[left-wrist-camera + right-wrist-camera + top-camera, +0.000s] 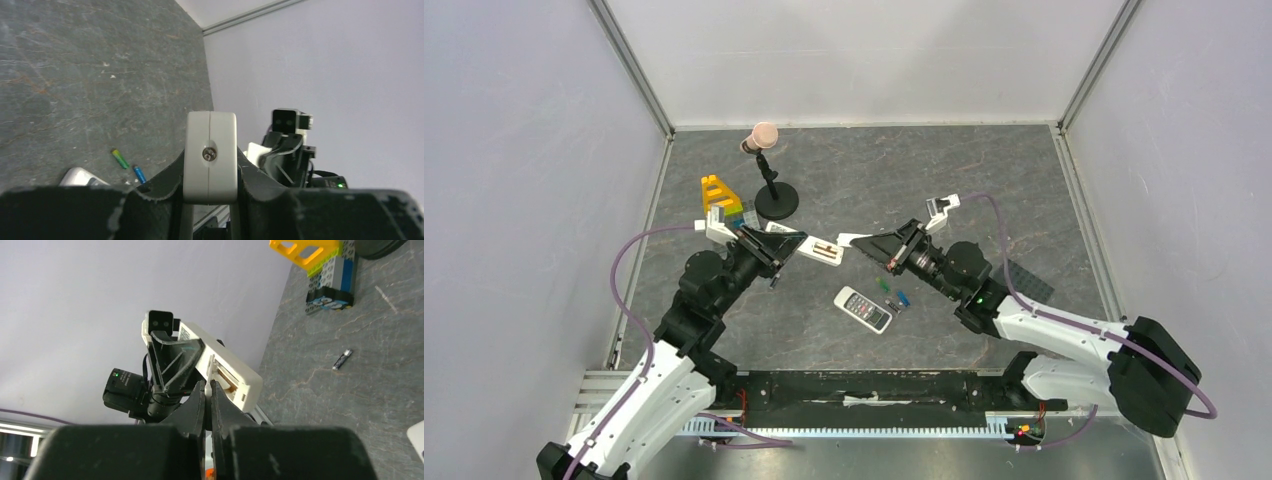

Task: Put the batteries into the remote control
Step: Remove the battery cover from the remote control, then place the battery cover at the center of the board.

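The short white remote control (864, 310) with a dark grey button face lies face up on the table; its corner shows in the left wrist view (79, 176). Beside it lie a green battery (882, 284), a blue battery (903, 297) and a dark one (892, 308); green (120, 158) and blue (139, 174) also show in the left wrist view. Another dark battery (342, 360) lies apart. My left gripper (799, 243) is shut on a longer all-white remote (822, 251), held above the table, its battery bay open (227, 380). My right gripper (864, 243) is shut on a thin white cover piece (852, 238) right at that remote's end.
A yellow and blue brick block (721, 200) and a small stand with a round black base (776, 203) are at the back left. A dark flat mat (1029, 280) lies at the right. White walls enclose the table on three sides.
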You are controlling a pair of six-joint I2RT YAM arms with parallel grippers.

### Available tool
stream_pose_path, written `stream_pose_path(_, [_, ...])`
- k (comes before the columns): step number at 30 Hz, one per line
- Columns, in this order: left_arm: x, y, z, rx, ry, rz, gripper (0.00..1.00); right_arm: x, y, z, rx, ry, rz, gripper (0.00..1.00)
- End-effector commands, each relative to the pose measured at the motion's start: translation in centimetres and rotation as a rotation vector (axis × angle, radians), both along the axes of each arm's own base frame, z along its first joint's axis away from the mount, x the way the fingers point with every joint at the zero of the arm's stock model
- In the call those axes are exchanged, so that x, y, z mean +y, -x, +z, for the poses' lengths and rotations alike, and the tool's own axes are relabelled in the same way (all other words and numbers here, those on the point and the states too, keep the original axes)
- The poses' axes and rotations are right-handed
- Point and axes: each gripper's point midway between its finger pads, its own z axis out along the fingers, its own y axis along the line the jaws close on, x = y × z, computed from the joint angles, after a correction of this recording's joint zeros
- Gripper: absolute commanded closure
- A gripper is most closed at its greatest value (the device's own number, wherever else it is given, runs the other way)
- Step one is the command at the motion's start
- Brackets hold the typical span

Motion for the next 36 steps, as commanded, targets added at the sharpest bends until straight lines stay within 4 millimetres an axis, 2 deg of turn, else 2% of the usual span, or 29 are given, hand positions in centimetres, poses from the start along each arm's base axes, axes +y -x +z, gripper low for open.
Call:
stream_pose_path(1, [1.1,-0.7,-2.7,0.028,-0.102,0.059,0.98,-2.1,-1.6,1.2,-0.087,0.032,-0.095,1.0])
stream_pose_path(4, [1.4,-0.4,-4.0,0.057,-0.113,0.068,0.98,-4.4,-3.5,-2.1,-0.038,0.165,-0.203,1.0])
stream_pose_path(9, [1.6,-0.1,-4.5,0.058,-0.124,0.066,0.98,-10.0,-5.9,-9.9,0.105,0.433,-0.373,1.0])
stream_pose_path(13, [1.0,0.1,-4.5,0.044,-0.142,0.024,0.98,-13.3,-6.3,-14.8,0.208,0.573,-0.413,1.0])
stream_pose_path(18, [-0.3,0.4,-4.3,0.004,-0.168,-0.062,0.98,-15.5,-5.9,-19.0,0.306,0.67,-0.411,1.0])
stream_pose_path(24, [-0.9,0.6,-4.5,0.002,-0.197,-0.109,0.98,-16.5,-4.7,-21.8,0.391,0.715,-0.403,0.99])
stream_pose_path(27, [-1.3,0.4,-3.9,-0.024,-0.198,-0.123,0.98,-17.6,-4.2,-23.0,0.438,0.772,-0.429,0.8])
stream_pose_path(30, [-1.5,0.4,-4.0,-0.032,-0.216,-0.143,0.98,-19.0,-3.9,-23.7,0.474,0.861,-0.457,0.58])
stream_pose_path(33, [-2.0,0.6,-4.0,-0.044,-0.236,-0.178,0.98,-20.3,-3.8,-23.6,0.483,0.953,-0.481,0.47])
stream_pose_path(36, [-2.5,0.7,-4.1,-0.055,-0.255,-0.222,0.98,-20.9,-3.9,-22.8,0.456,1.002,-0.484,0.44])
